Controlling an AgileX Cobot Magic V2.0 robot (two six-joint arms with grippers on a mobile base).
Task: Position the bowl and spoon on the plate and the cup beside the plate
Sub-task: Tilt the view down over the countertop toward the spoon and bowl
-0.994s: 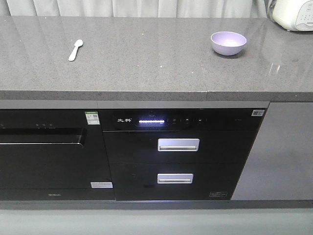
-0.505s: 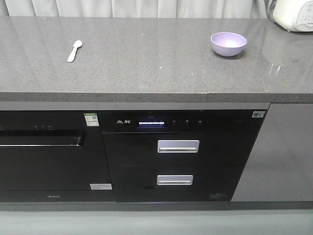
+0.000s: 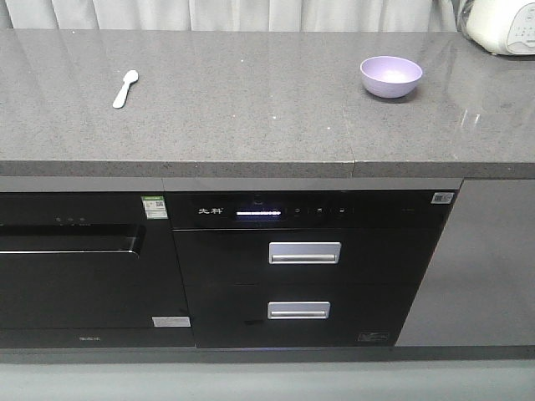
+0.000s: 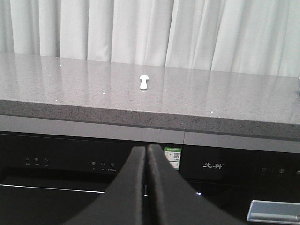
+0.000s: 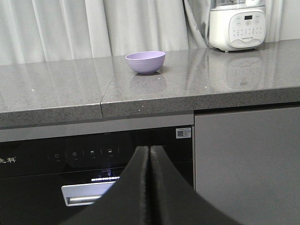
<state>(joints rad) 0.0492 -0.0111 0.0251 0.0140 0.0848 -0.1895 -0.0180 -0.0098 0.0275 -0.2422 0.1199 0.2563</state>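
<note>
Left end effector (image 4: pixel 146 150) enters its wrist view at 6 o'clock and points toward 12, dark jaws pressed flat together with nothing between. Right end effector (image 5: pixel 149 150) is posed alike, closed and empty.

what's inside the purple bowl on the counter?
Nothing visible: the front view shows only bare inner wall in the small round lavender matte bowl on the grey stone counter. Its near rim covers the very bottom, so that part is unconfirmed.
</note>
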